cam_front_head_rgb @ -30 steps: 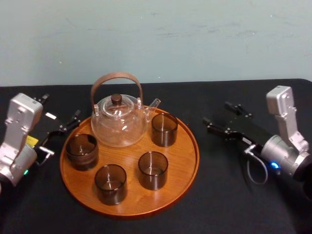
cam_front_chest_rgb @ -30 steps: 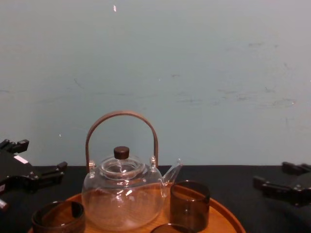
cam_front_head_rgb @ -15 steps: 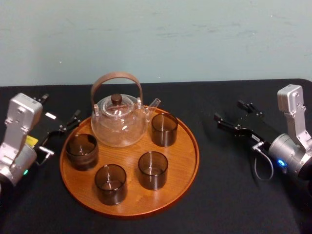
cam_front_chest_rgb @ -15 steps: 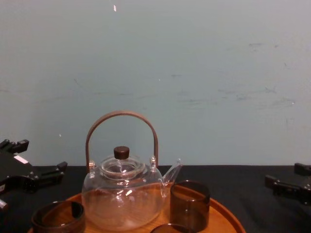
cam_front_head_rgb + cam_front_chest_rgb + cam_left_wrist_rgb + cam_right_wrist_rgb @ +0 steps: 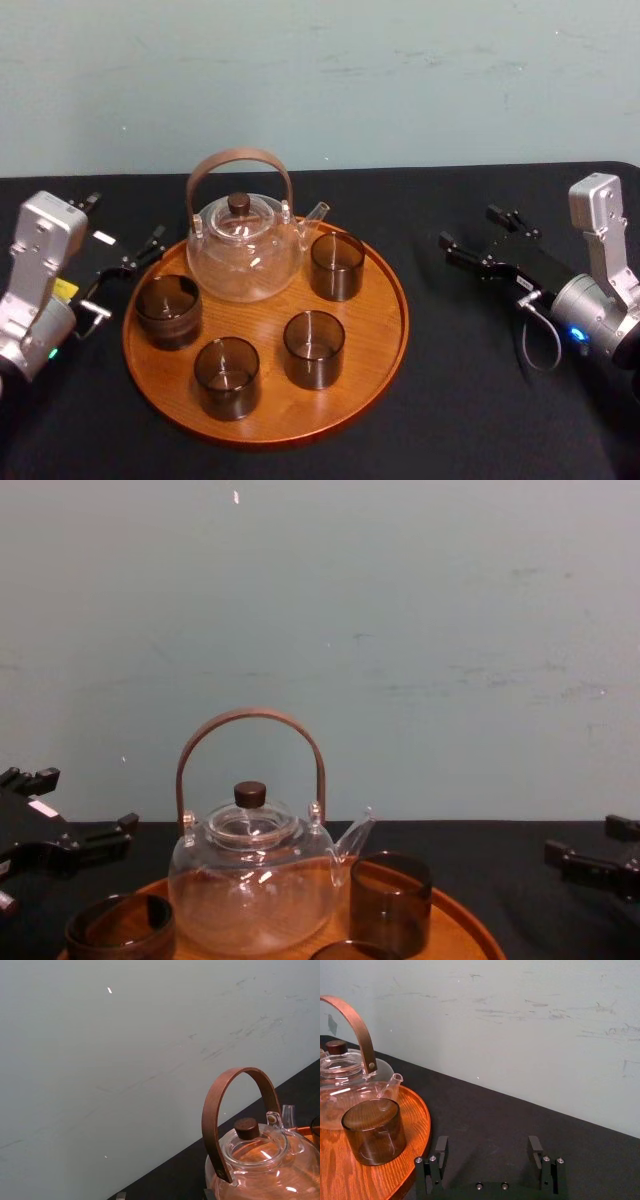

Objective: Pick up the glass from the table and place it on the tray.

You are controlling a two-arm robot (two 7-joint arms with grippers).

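Right claw (image 5: 470, 228) sits at 3 o'clock from the tray (image 5: 375, 320), well apart from it. Its fingers (image 5: 440, 1152) are spread wide and grip nothing, with bare cloth showing between them on my wrist feed. It is raised above the cloth. The left claw (image 5: 125, 222) is at 10 o'clock, just beside the tray's rim, also wide open and empty.

The table (image 5: 470, 400) is covered in plain black cloth. Behind it I see a pale blue-green wall (image 5: 320, 80) with faint scuffs.

Four smoky glasses stand on the tray. One is at 2 o'clock (image 5: 337, 265), one at 9 o'clock (image 5: 168, 310) and one at 7 o'clock (image 5: 227, 377). The last is just off centre toward 4 o'clock (image 5: 314, 348). All four are upright, long axis vertical and mouths up, and none touches another. The 2 o'clock glass is the one nearest the right claw.

The teapot (image 5: 243, 250) sits on the tray at 11 o'clock. Its handle arches upright and its spout points toward 2 o'clock, ending just above the rim of that glass.
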